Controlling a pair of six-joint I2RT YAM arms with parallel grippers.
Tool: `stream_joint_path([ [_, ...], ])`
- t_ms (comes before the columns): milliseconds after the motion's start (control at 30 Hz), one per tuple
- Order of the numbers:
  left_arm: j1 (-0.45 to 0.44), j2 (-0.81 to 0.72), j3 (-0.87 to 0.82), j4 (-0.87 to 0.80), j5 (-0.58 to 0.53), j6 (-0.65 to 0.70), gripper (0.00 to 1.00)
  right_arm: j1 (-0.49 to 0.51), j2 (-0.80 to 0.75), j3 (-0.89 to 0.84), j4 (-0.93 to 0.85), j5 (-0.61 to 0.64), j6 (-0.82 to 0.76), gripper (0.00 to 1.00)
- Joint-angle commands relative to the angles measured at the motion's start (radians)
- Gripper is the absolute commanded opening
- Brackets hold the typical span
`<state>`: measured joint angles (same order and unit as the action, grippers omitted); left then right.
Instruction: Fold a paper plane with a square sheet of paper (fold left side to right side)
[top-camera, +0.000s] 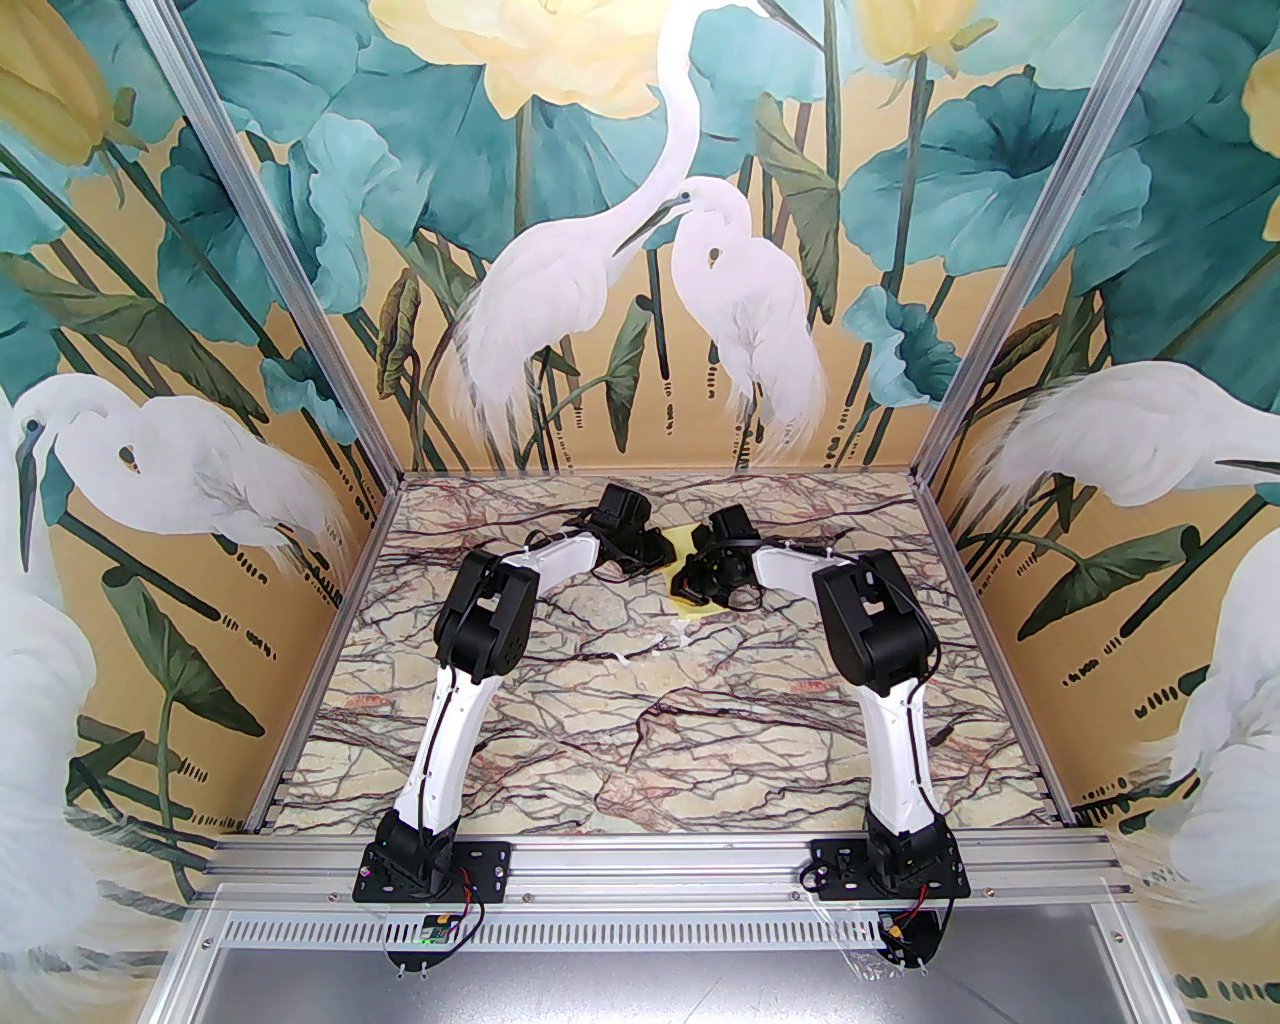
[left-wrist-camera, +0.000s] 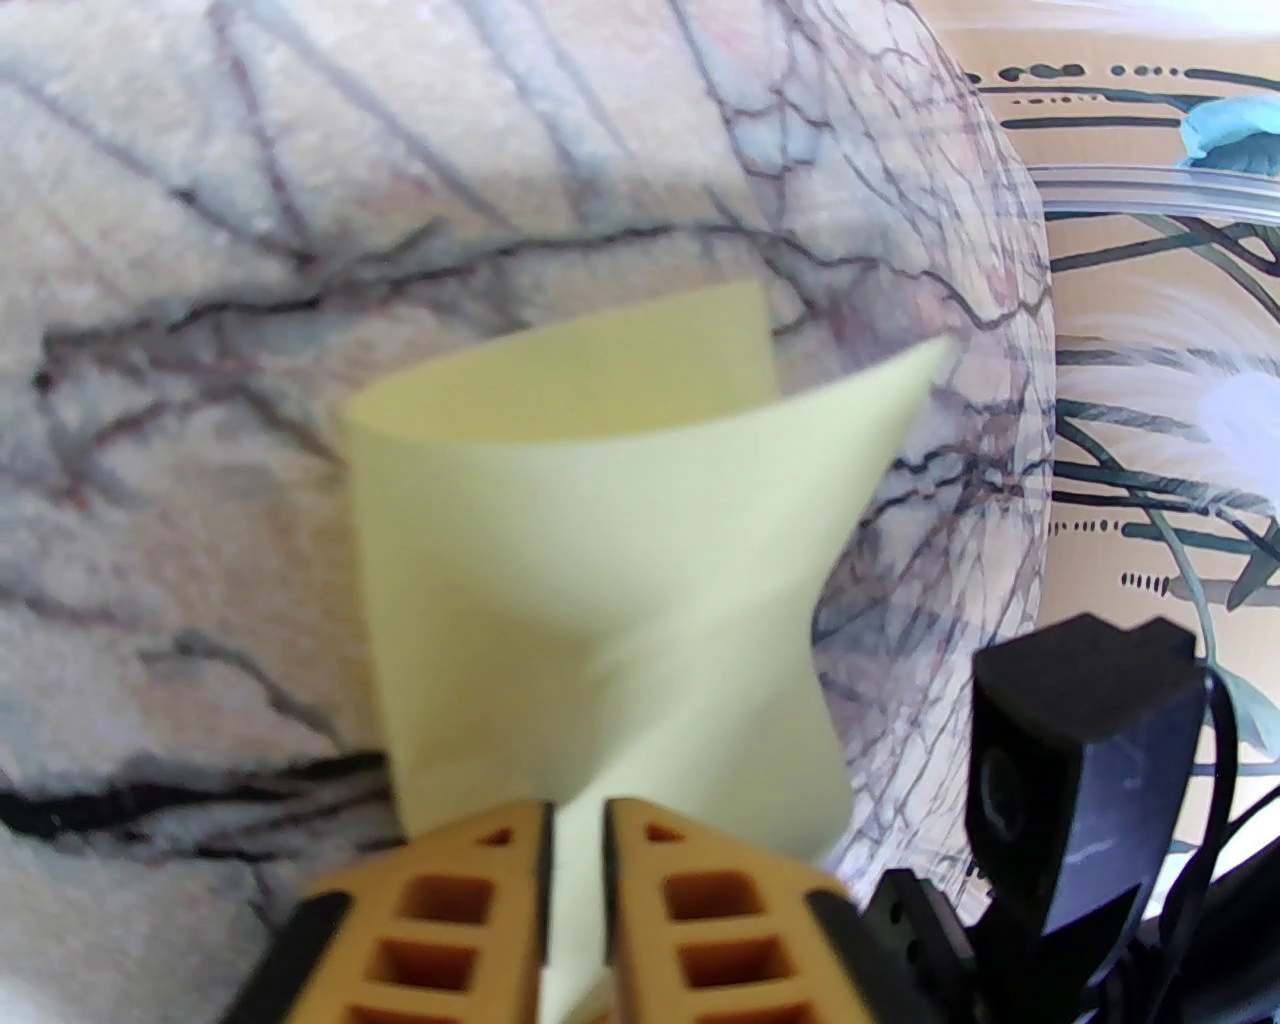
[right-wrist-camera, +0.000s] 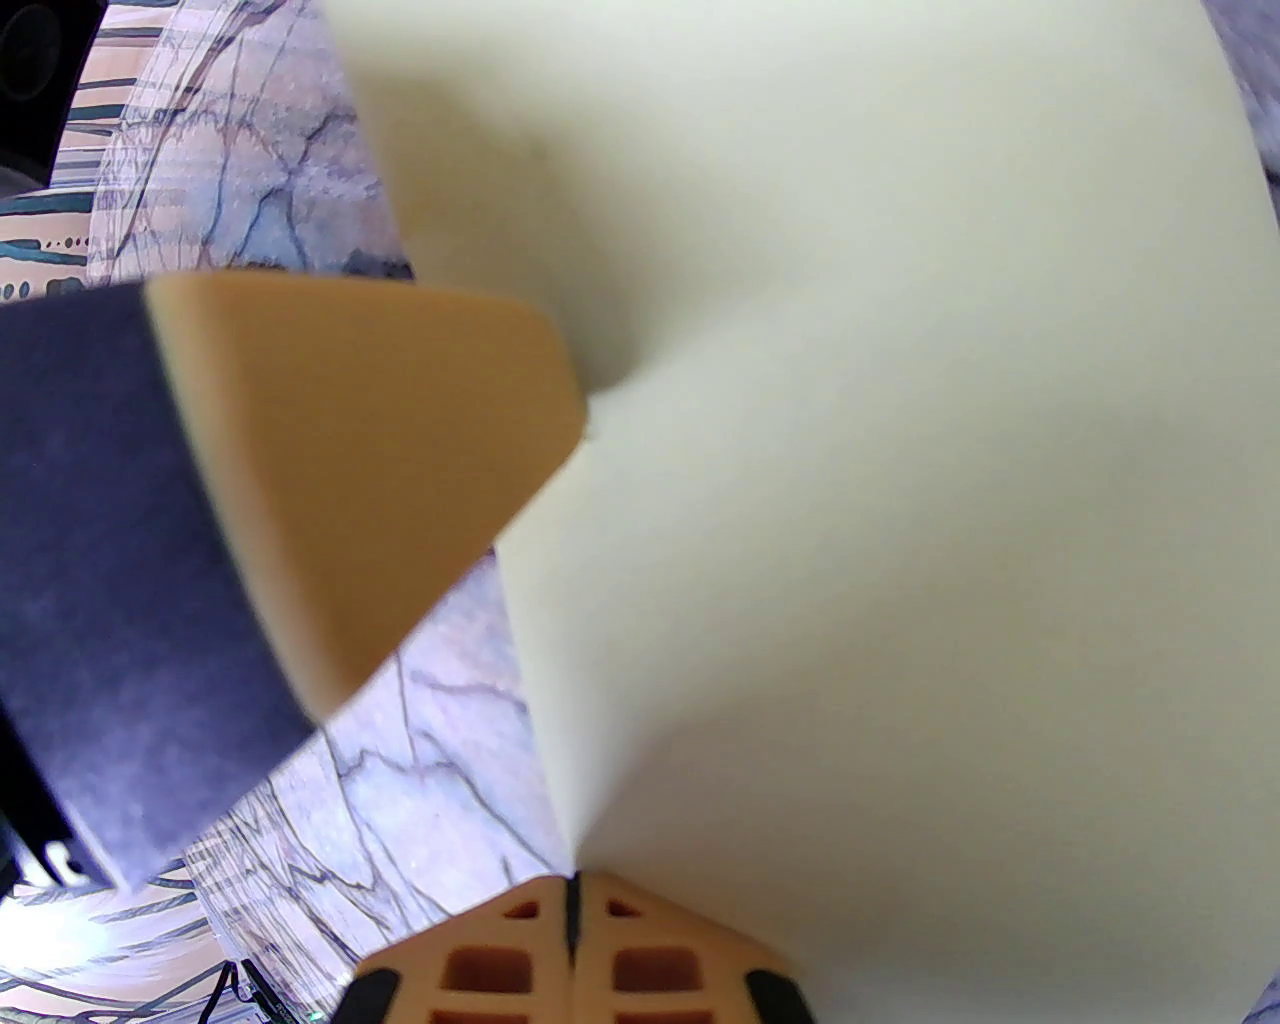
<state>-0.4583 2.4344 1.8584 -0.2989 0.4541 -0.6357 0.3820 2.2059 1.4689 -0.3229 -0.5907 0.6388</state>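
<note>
Where left gripper (left-wrist-camera: 577, 812) faces right gripper (right-wrist-camera: 572, 888), both pinch the sheet (left-wrist-camera: 600, 520).

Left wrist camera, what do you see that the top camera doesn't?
Left wrist: the yellow paper up close, curling up off the marble table and running between the left gripper's orange fingers. Top: the whole left arm and right arm from their bases, plus a small white scrap. Both: the paper and the table.
</note>
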Motion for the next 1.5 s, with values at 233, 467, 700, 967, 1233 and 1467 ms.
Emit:
stream_joint_path([
  [233, -0.01, 0.062, 0.003, -0.091, -0.07, -0.012, 0.0, 0.015, -0.006, -0.057, -0.098, 0.017, -0.034, 0.0],
  [467, -0.01, 0.069, 0.021, -0.109, -0.076, -0.013, 0.0, 0.025, -0.062, -0.155, -0.059, 0.008, -0.018, 0.0],
  [700, -0.01, 0.074, 0.03, -0.124, -0.078, -0.013, 0.0, 0.037, -0.127, -0.265, -0.011, 0.008, 0.002, 0.0],
  [967, -0.01, 0.072, 0.032, -0.127, -0.075, -0.014, 0.0, 0.042, -0.199, -0.404, 0.057, -0.003, 0.034, 0.0],
  [1233, -0.01, 0.06, 0.022, -0.115, -0.057, -0.01, 0.0, 0.038, -0.308, -0.424, 0.036, -0.005, 0.014, 0.0],
  [1467, -0.011, 0.047, 0.007, -0.106, -0.051, -0.006, 0.0, 0.023, -0.338, -0.297, 0.016, -0.02, 0.024, 0.0],
])
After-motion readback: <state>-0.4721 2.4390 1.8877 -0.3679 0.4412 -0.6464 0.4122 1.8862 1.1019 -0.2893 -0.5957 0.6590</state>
